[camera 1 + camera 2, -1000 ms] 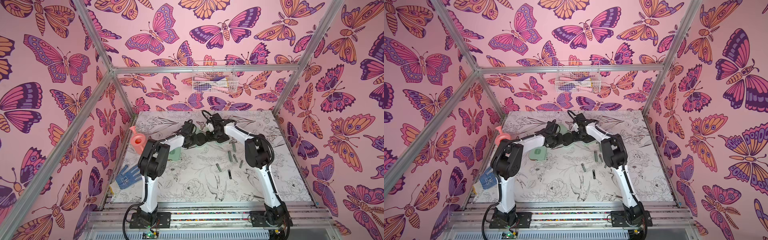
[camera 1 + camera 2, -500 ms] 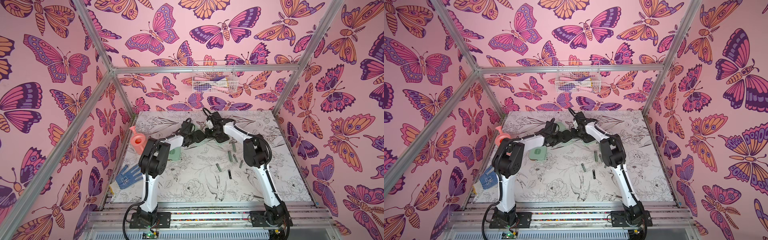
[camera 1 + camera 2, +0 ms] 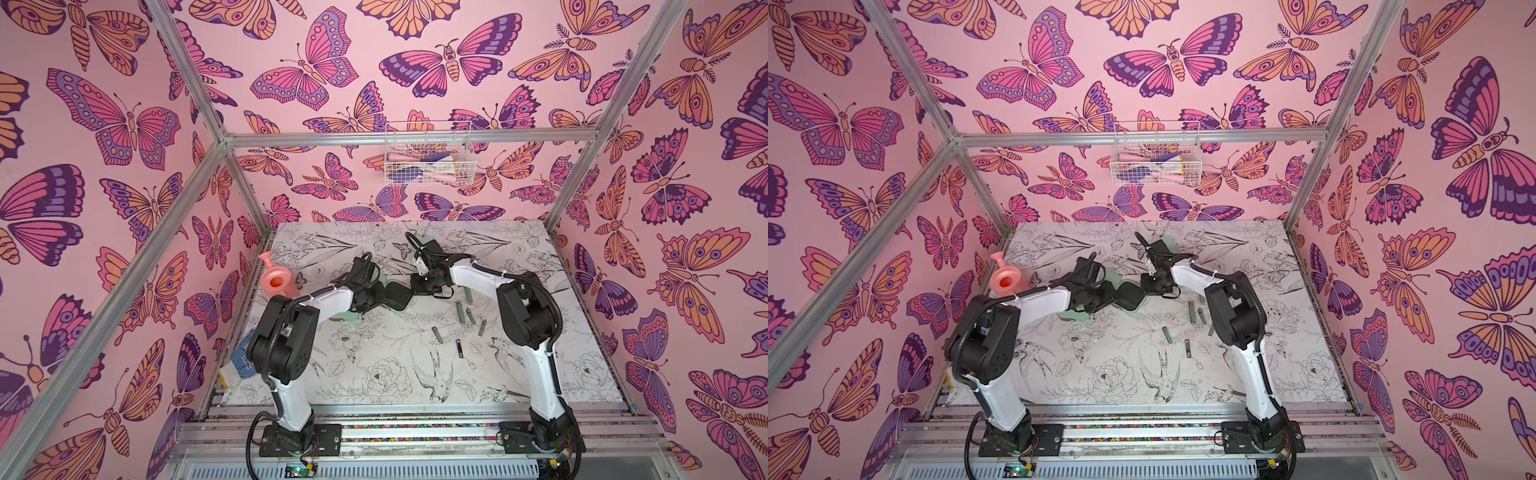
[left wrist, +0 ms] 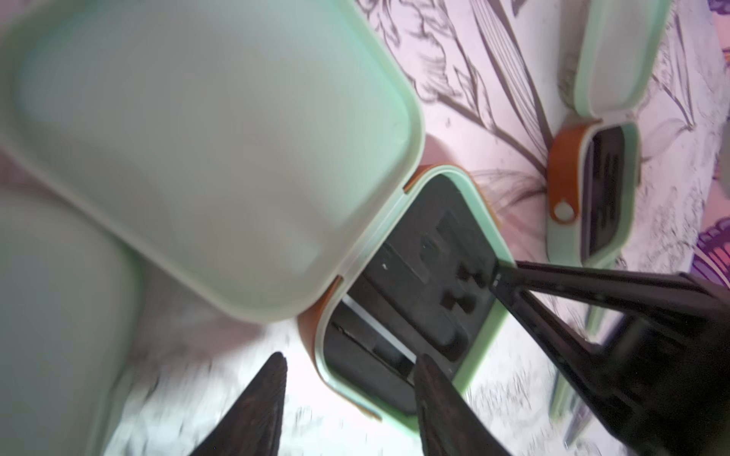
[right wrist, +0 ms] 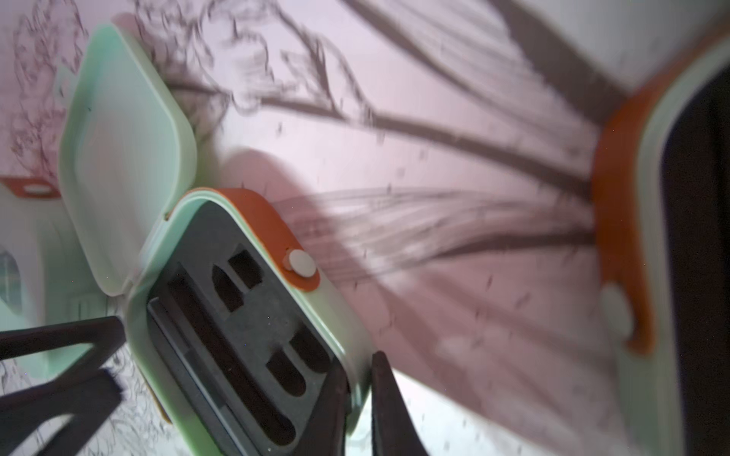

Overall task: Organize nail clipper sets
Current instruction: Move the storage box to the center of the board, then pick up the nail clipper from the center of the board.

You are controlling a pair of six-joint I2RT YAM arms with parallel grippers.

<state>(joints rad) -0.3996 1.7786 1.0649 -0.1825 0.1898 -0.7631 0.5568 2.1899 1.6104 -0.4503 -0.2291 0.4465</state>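
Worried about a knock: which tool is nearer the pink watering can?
Left. The left tool is at the open case mid-table, on the side facing the pink watering can; the right tool grips that case's far rim, farther from the can.

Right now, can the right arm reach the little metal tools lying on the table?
Probably yes. The metal tools lie loose beside the right arm, nothing covering them. But the right gripper pinches the rim of the open case, so it would need to let go first.
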